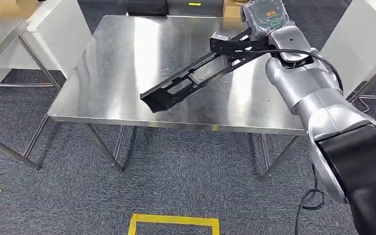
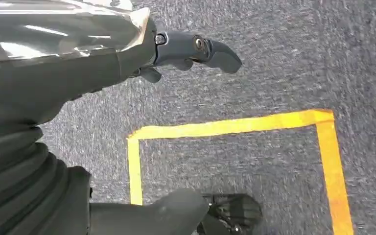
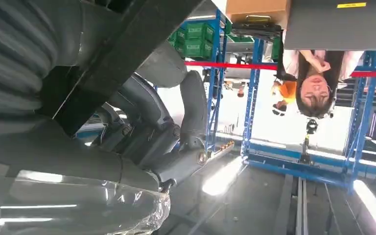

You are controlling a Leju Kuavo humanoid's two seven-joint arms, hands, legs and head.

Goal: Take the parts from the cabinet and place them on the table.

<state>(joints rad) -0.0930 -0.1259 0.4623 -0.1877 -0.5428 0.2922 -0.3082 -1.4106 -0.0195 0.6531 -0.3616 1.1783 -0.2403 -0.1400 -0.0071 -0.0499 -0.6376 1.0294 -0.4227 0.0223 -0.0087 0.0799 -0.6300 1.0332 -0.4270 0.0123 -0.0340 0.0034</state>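
You are seeing the right hand gripping one end of the long black part, which is slanting down over the steel table with its far end sitting near the table's front edge. The left hand is hanging over the grey carpet beside a yellow tape line, holding nothing, fingers loosely apart.

— Inspector: Left wrist view?
— Assistant: Left hand hangs over grey carpet, fingers apart, holding nothing. Yellow tape marks a corner on the floor beneath.
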